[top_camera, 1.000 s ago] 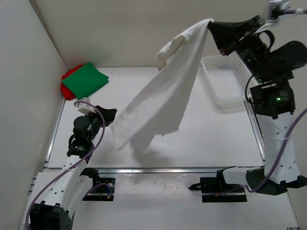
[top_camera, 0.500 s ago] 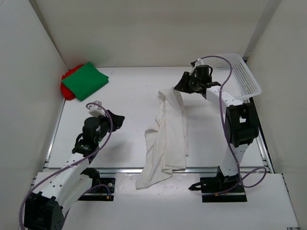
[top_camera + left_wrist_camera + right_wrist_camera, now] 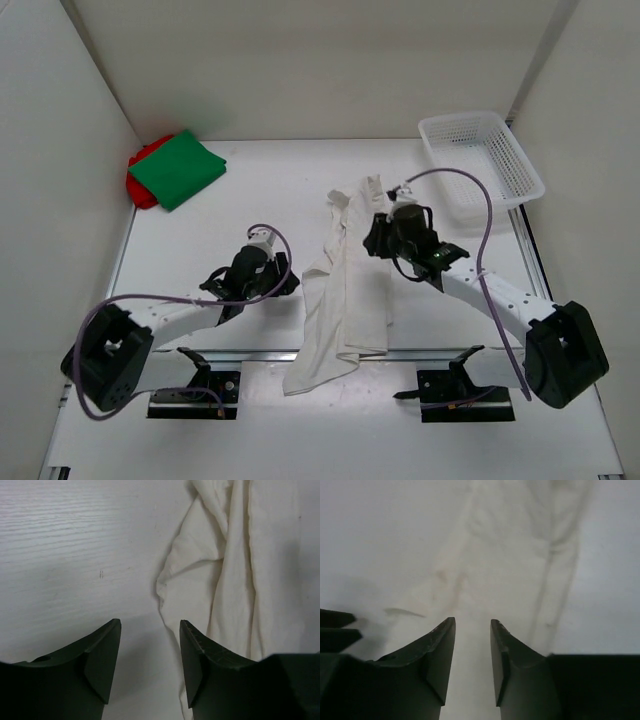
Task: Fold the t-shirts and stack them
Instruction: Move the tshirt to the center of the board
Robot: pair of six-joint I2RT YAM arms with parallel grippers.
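Seen from above, a white t-shirt (image 3: 345, 290) lies bunched in a long crumpled strip down the middle of the white surface (image 3: 250, 200). It runs from the centre toward 6 o'clock, and its lower end hangs over the near edge. It is neither spread flat nor folded.

The left gripper (image 3: 283, 283) sits low at the shirt's 9 o'clock edge. Its fingers (image 3: 100, 660) are wide apart with only bare surface between them, likely lined up to take that edge. The right gripper (image 3: 372, 242) hovers over the shirt's upper part, toward 1 o'clock. Its fingers (image 3: 440, 655) are narrowly parted and hold nothing, with cloth just beneath.

At 10 o'clock, in the far corner, a folded green t-shirt (image 3: 178, 168) rests on a red t-shirt (image 3: 137, 185), apparently the start of the stack. A white mesh basket (image 3: 470, 117) stands at 2 o'clock, well apart.
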